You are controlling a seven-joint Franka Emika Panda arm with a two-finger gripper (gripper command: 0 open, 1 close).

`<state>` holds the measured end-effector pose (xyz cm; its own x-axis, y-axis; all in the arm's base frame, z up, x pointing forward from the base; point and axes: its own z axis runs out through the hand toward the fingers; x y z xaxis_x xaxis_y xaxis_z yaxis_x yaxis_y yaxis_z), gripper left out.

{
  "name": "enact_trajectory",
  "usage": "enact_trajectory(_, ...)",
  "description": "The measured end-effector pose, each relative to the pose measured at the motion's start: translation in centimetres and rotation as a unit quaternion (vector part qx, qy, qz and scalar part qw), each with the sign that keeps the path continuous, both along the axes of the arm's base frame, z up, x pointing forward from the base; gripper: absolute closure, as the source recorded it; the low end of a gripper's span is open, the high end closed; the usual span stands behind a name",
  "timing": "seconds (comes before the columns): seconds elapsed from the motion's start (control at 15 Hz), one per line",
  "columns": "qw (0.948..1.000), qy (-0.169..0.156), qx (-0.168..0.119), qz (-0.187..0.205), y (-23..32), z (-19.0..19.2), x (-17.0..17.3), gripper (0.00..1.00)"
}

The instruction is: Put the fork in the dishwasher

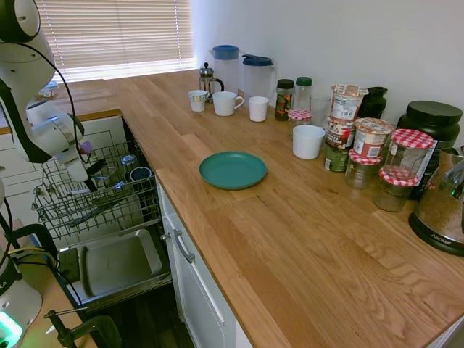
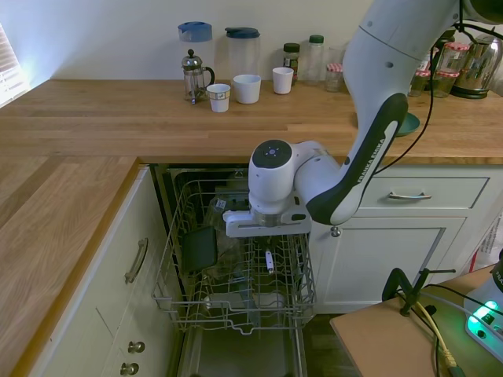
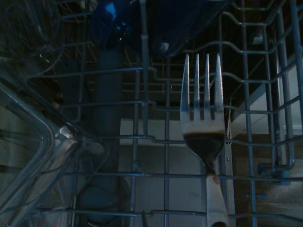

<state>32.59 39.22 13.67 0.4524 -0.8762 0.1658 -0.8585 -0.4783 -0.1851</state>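
"FRANKA" lettering on the arm, gripper (image 2: 269, 253) low centre over the dishwasher (image 2: 236, 275) rack, jaws clamped on fork (image 3: 202, 113), tines flat over wires.

The arm (image 2: 376, 149) carries vertical lettering reading "FRANKA EMIKA". The kettle (image 1: 440, 210) base bears a word too small to read. Jar labels are illegible

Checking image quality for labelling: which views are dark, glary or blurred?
Wrist view: very dark with a blue cast, though the fork tines read sharp against the rack. First exterior view: window blinds blown out. Second exterior view: evenly lit, sharp.
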Motion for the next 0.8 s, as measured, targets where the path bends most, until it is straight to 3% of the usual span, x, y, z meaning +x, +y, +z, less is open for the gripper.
enact_trajectory(0.13, 1.0, 0.001, 0.002, -0.002, -0.1, -1.0, -0.2, 1.0)
enact_trajectory(0.2, 1.0, 0.002, 0.004, -0.003, -0.1, -1.5, -0.3, 0.0)
enact_trajectory(0.8, 0.9999, -0.008, 0.01, -0.006, -0.6, -2.8, -0.3, 0.0)
